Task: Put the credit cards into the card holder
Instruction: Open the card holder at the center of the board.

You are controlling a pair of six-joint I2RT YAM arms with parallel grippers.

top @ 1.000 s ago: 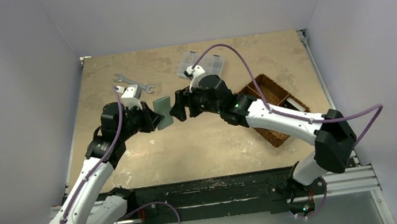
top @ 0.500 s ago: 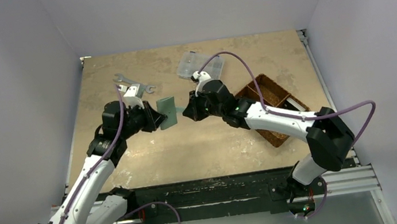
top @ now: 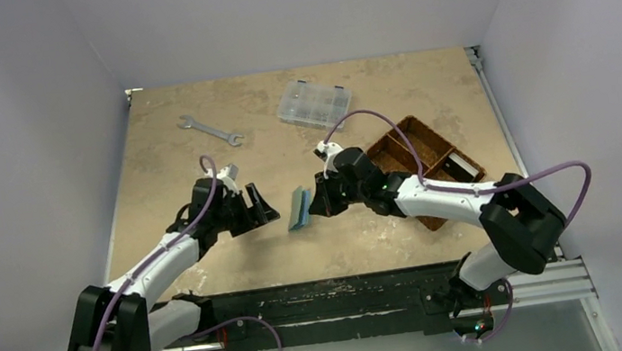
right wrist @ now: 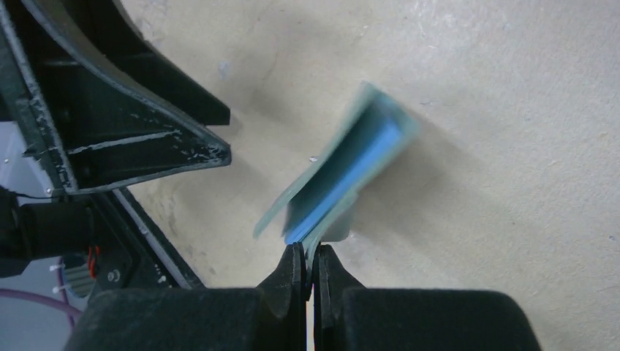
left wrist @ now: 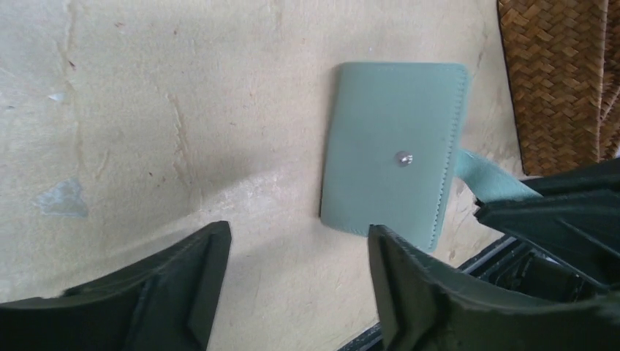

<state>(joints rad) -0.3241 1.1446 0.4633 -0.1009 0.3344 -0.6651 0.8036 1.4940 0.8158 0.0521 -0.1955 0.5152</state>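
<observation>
The card holder [top: 298, 209], a sage-green wallet, stands on edge low over the table between the two grippers. My right gripper [top: 311, 204] is shut on its thin flap. In the right wrist view the card holder [right wrist: 343, 164] gapes slightly and shows pale blue pockets, with my right gripper [right wrist: 309, 252] pinched on its near edge. My left gripper [top: 264, 207] is open just left of it, touching nothing. The left wrist view faces the card holder [left wrist: 395, 146] and its snap stud [left wrist: 403, 157], just beyond my open left gripper [left wrist: 298, 238]. The credit cards are out of view.
A wrench [top: 209, 129] lies at the back left and a clear compartment box [top: 313, 103] at the back centre. A brown woven basket [top: 423, 156] sits to the right, behind my right arm. The table's dark front rail [top: 341, 294] runs close below both grippers.
Both arms came toward the table's near edge and lower. My right gripper shut on the card holder, then my left gripper let go of it and opened.
</observation>
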